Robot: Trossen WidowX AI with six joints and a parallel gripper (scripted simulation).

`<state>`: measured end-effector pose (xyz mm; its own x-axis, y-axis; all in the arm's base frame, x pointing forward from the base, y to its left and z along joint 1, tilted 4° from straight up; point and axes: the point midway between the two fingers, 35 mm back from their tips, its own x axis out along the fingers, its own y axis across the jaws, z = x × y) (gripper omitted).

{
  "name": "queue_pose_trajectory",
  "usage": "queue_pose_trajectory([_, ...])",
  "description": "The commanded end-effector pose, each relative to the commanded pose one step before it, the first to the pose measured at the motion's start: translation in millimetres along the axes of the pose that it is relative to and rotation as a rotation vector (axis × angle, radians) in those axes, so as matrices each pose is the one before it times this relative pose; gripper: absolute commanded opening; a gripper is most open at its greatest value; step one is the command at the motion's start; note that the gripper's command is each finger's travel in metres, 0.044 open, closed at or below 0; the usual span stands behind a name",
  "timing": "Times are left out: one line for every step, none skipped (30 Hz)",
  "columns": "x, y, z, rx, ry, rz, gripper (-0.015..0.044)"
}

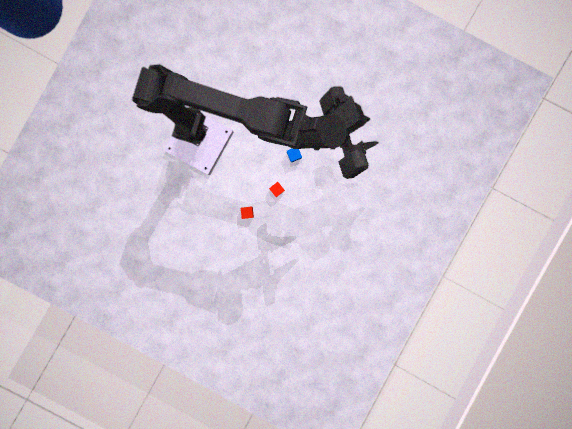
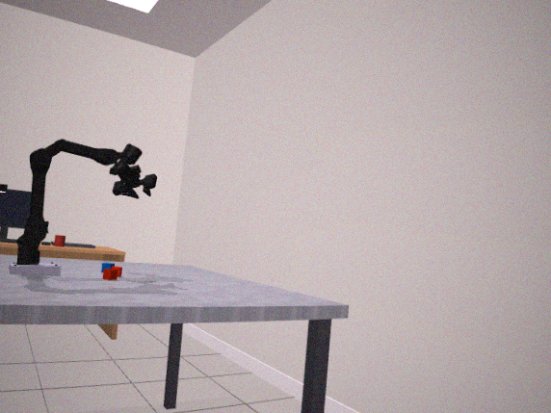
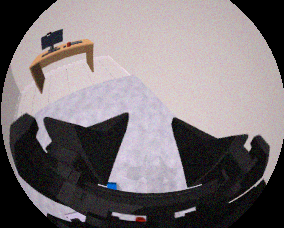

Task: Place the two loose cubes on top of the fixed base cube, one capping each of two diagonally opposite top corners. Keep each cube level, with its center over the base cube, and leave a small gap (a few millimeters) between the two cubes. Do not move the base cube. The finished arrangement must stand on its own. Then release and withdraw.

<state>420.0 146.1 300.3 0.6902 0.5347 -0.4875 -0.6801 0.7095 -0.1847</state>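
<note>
A blue cube (image 1: 294, 155) (image 2: 107, 266) (image 3: 112, 186) sits on the grey table (image 1: 350, 271) (image 2: 193, 299), partly under the arm in the top view. Two red cubes lie loose beside it: one (image 1: 276, 189) close to the blue cube, the other (image 1: 246, 212) a little further out. In the side view the red cubes (image 2: 112, 273) overlap in front of the blue one. One red cube (image 3: 141, 219) shows at the bottom of the wrist view. My gripper (image 1: 364, 155) (image 2: 137, 191) (image 3: 151, 118) is open and empty. It hangs high above the table, off to the side of the cubes.
The arm's white base plate (image 1: 210, 153) (image 2: 35, 269) is bolted to the table near the cubes. A wooden desk (image 2: 72, 250) (image 3: 62, 56) with a monitor stands beyond the table. A dark blue round object (image 1: 27, 1) lies on the floor.
</note>
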Motion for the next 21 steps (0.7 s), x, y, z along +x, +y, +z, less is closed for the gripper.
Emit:
queue_pose_trajectory([-5.3,-34.45,-61.75,0.0179,0.19368,-0.06359,0.0265])
queue_pose_trajectory([-0.51,-7.3,-13.73,0.0044,0.04273,-0.0115,0.0265])
queue_pose_trajectory([-0.36,-6.92,-13.81,0.0047,0.04279,-0.00982,0.0265])
queue_pose_trajectory([-0.22,-6.52,-13.87,0.0049,0.0428,-0.00812,0.0265])
queue_pose_trajectory([-0.08,-6.12,-13.93,0.0051,0.04275,-0.00639,0.0265])
queue_pose_trajectory([0.06,-5.71,-13.96,0.0052,0.04264,-0.00463,0.0265])
queue_pose_trajectory([0.2,-5.3,-13.98,0.0053,0.04247,-0.00286,0.0265])
queue_pose_trajectory([0.34,-4.88,-13.99,0.0054,0.04224,-0.00107,0.0265])
queue_pose_trajectory([0.47,-4.45,-13.98,0.0055,0.04195,0.00073,0.0265])
queue_pose_trajectory([0.6,-4.03,-13.96,0.0055,0.04159,0.00253,0.0265])
queue_pose_trajectory([0.73,-3.6,-13.92,0.0055,0.04117,0.00435,0.0265])
queue_pose_trajectory([0.85,-3.17,-13.86,0.0055,0.04068,0.00616,0.0265])
queue_pose_trajectory([0.98,-2.74,-13.79,0.0054,0.04012,0.00797,0.0265])
queue_pose_trajectory([1.09,-2.31,-13.7,0.0053,0.03949,0.00978,0.0265])
queue_pose_trajectory([1.21,-1.88,-13.6,0.0052,0.0388,0.01157,0.0265])
queue_pose_trajectory([1.32,-1.45,-13.48,0.005,0.03804,0.01335,0.0265])
queue_pose_trajectory([1.43,-1.03,-13.35,0.0048,0.03721,0.0151,0.0265])
queue_pose_trajectory([1.53,-0.61,-13.2,0.0045,0.03632,0.01684,0.0265])
queue_pose_trajectory([1.63,-0.2,-13.03,0.0042,0.03535,0.01854,0.0265])
queue_pose_trajectory([1.73,0.21,-12.86,0.0039,0.03432,0.02022,0.0265])
queue_pose_trajectory([1.82,0.61,-12.66,0.0035,0.03323,0.02185,0.0265])
